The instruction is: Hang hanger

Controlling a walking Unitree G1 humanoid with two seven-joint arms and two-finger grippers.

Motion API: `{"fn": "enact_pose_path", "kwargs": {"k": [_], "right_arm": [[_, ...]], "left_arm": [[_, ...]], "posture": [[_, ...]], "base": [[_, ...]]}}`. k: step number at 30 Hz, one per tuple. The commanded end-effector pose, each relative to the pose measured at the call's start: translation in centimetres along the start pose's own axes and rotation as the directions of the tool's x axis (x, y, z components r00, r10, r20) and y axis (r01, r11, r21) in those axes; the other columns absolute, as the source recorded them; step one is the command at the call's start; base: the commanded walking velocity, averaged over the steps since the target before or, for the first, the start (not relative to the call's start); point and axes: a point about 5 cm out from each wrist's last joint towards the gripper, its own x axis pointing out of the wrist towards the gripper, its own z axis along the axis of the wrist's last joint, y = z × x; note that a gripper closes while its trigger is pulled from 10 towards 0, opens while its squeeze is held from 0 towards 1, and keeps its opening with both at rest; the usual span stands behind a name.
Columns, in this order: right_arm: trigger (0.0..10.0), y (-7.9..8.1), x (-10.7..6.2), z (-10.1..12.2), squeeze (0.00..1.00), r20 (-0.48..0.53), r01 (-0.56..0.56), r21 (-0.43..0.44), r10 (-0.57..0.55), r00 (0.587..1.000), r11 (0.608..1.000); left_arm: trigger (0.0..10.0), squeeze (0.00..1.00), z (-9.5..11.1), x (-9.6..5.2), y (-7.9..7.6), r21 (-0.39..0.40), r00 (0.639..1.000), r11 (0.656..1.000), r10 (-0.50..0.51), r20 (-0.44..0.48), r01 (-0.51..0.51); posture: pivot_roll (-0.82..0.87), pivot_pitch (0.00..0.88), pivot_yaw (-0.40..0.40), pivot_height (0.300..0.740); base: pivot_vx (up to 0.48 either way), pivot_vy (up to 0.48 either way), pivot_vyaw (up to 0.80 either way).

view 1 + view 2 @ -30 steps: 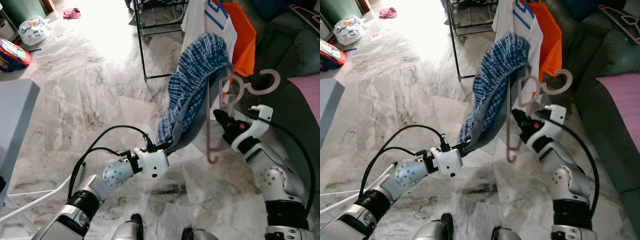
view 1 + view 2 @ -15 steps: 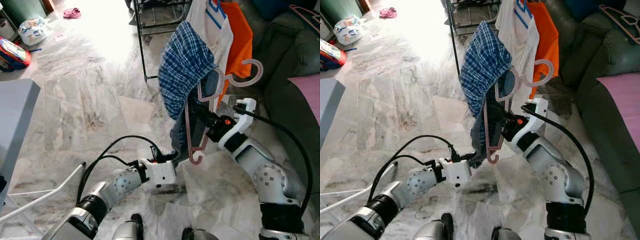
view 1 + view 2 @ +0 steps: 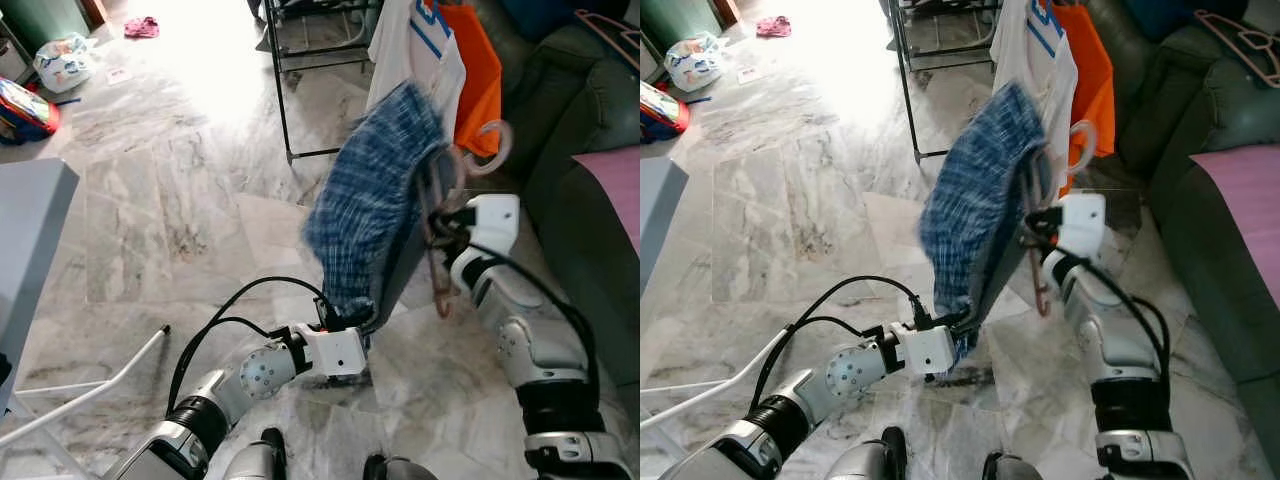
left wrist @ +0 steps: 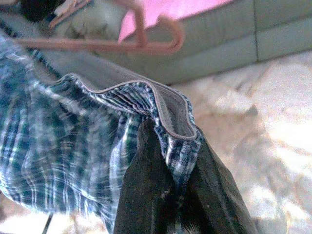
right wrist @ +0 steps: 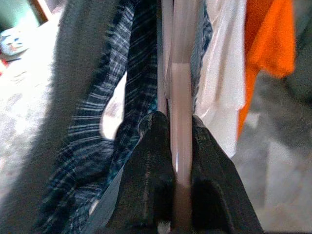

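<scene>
A pink plastic hanger [image 3: 440,215] carries a blue-and-white plaid garment [image 3: 370,205] with a plain grey lining or waistband; both are held up in the air over the marble floor [image 3: 180,190], in front of a black metal clothes rack [image 3: 300,60]. The cloth is soft and crumpled, draped over the hanger's upper part and slanting down toward the robot's left; it is somewhat blurred in the head views. The hanger's hook [image 3: 490,140] curls up beside an orange shirt [image 3: 480,70] and a white shirt with blue trim [image 3: 415,45] that hang on the rack.

The right gripper [image 5: 178,146] is raised at mid height, forearm bent upward, its 2 black fingers [image 5: 153,165] pressed against the thin pink bar of the hanger — a firm pinch, with the plaid cloth just beside the bar. The left gripper [image 4: 168,161] reaches forward and low from a bent elbow, a black cable looping over the forearm; its fingers [image 4: 146,170] are pinched on the garment's lower hem, where the grey edging folds over the checked fabric.

A dark green sofa [image 3: 590,110] stands at the right with a pink cloth [image 3: 615,185] on its seat and another pink hanger [image 3: 1240,40] lying on its back. At far left are a grey tabletop [image 3: 30,220], a colourful bag [image 3: 25,105], a white plastic bag [image 3: 65,60] and a small red cloth [image 3: 140,25] on the floor.
</scene>
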Motion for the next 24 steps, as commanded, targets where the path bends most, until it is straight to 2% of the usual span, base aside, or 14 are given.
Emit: {"fn": "enact_pose_path", "kwargs": {"k": [1, 4, 8, 9, 10, 12, 16, 19, 22, 24], "right_arm": [[10.0, 0.2, 0.3, 0.5, 0.00, 0.043, 0.020, -0.023, -0.019, 0.999, 1.000], [10.0, 0.5, 0.9, 0.9, 0.00, 0.061, 0.032, -0.018, -0.030, 0.998, 0.999], [10.0, 1.4, 1.2, 1.1, 0.00, 0.066, -0.013, -0.057, 0.017, 0.998, 0.998], [10.0, 1.8, 1.3, 0.9, 0.00, 0.064, -0.042, -0.076, 0.047, 0.997, 0.996], [10.0, 2.1, 1.3, 0.8, 0.00, 0.065, -0.056, -0.092, 0.062, 0.996, 0.994], [10.0, 2.9, 1.1, 0.4, 0.00, 0.075, -0.112, -0.121, 0.121, 0.990, 0.986], [10.0, 3.6, 0.8, 0.4, 0.00, 0.105, -0.148, -0.124, 0.161, 0.981, 0.981], [10.0, 4.5, 0.1, 0.3, 0.00, 0.163, -0.195, -0.181, 0.225, 0.961, 0.964], [10.0, 4.7, -0.2, 0.2, 0.00, 0.182, -0.199, -0.208, 0.237, 0.954, 0.958], [10.0, 4.3, -0.3, -0.3, 0.00, 0.180, -0.189, -0.214, 0.229, 0.957, 0.958]], "left_arm": [[10.0, 0.00, 0.4, 0.1, -0.6, 0.002, 0.999, 0.999, -0.045, 0.027, 0.045], [10.0, 0.00, 1.0, 0.5, -0.9, -0.016, 0.995, 0.997, -0.073, 0.061, 0.074], [10.0, 0.00, 1.3, 0.9, -1.0, -0.061, 0.995, 0.996, -0.058, 0.083, 0.063], [10.0, 0.92, 1.5, 1.0, -1.0, -0.075, 0.995, 0.996, -0.042, 0.089, 0.049], [10.0, 1.00, 1.6, 1.1, -1.0, -0.085, 0.995, 0.995, -0.038, 0.093, 0.046], [10.0, 1.00, 1.8, 1.3, -1.0, -0.102, 0.994, 0.994, -0.033, 0.102, 0.043], [10.0, 1.00, 1.9, 1.4, -0.9, -0.092, 0.994, 0.995, -0.031, 0.103, 0.040], [10.0, 1.00, 1.8, 1.3, -0.9, -0.103, 0.994, 0.994, -0.028, 0.104, 0.038], [10.0, 1.00, 1.8, 1.2, -1.1, -0.142, 0.993, 0.988, -0.047, 0.113, 0.062], [10.0, 1.00, 2.0, 1.1, -1.0, -0.138, 0.991, 0.989, -0.039, 0.125, 0.056]], "posture": [[0.03, 0.242, 0.034, 0.740], [0.02, 0.245, 0.030, 0.740], [0.02, 0.247, 0.022, 0.740], [0.02, 0.249, 0.017, 0.740], [0.02, 0.250, 0.016, 0.740], [0.03, 0.252, 0.013, 0.740], [0.03, 0.254, 0.013, 0.740], [0.03, 0.257, 0.017, 0.740], [0.03, 0.256, 0.020, 0.740], [0.02, 0.256, 0.026, 0.740]], "base": [[0.000, 0.000, 0.00], [0.000, 0.000, 0.00], [0.000, 0.000, 0.00], [0.000, 0.000, 0.00], [0.000, 0.000, 0.00], [0.000, 0.000, 0.00], [0.000, 0.000, 0.00], [0.000, 0.000, 0.00], [0.000, 0.000, 0.00], [0.000, 0.000, 0.00]]}}
